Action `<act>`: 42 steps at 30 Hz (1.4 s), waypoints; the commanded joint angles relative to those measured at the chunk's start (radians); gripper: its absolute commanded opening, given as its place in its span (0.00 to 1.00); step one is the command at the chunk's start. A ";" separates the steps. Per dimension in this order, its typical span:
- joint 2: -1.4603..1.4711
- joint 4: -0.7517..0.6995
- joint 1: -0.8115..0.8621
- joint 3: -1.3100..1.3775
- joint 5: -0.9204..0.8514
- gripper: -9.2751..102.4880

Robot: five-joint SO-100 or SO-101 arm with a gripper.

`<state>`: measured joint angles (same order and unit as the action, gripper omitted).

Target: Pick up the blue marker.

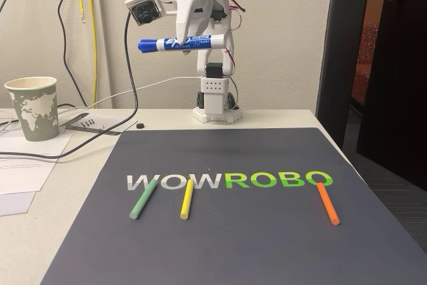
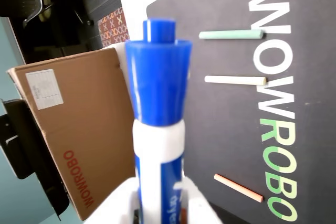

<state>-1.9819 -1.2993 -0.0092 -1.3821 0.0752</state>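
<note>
- In the fixed view, your gripper (image 1: 181,43) is raised high above the table (image 1: 280,119), in front of the arm's white base (image 1: 215,101), and it is clamped on the blue marker (image 1: 183,44).
- There the blue marker lies level in the air, its dark blue cap pointing to the view's left and its white barrel running right, well clear of the dark mat (image 1: 267,231).
- On the mat you see three thin sticks by the printed lettering: the green stick (image 1: 143,199) on the left, the yellow stick (image 1: 186,199) just right of it, and the orange stick (image 1: 327,203) well apart on the right.
- A paper cup (image 1: 32,107) stands at the left edge on the table, beside loose papers (image 1: 27,165) and a black cable.
- In the wrist view, the blue marker (image 2: 157,98) rises from the bottom edge, cap uppermost, with the white gripper (image 2: 160,211) closed around its lower barrel.
- Behind it you can make out the green stick (image 2: 231,34), the yellow stick (image 2: 235,80) and the orange stick (image 2: 238,188) lying on the mat (image 2: 220,129), and a cardboard box (image 2: 73,129) on the left.
</note>
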 commanded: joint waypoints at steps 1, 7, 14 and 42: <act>-0.054 0.029 -0.008 -0.017 -0.017 0.08; -0.075 0.051 -0.008 -0.051 -0.018 0.08; -0.075 0.054 -0.008 -0.051 -0.018 0.08; -0.192 0.156 -0.021 -0.239 -0.043 0.08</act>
<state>-2.1368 -1.1643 -0.0199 -1.6214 0.0414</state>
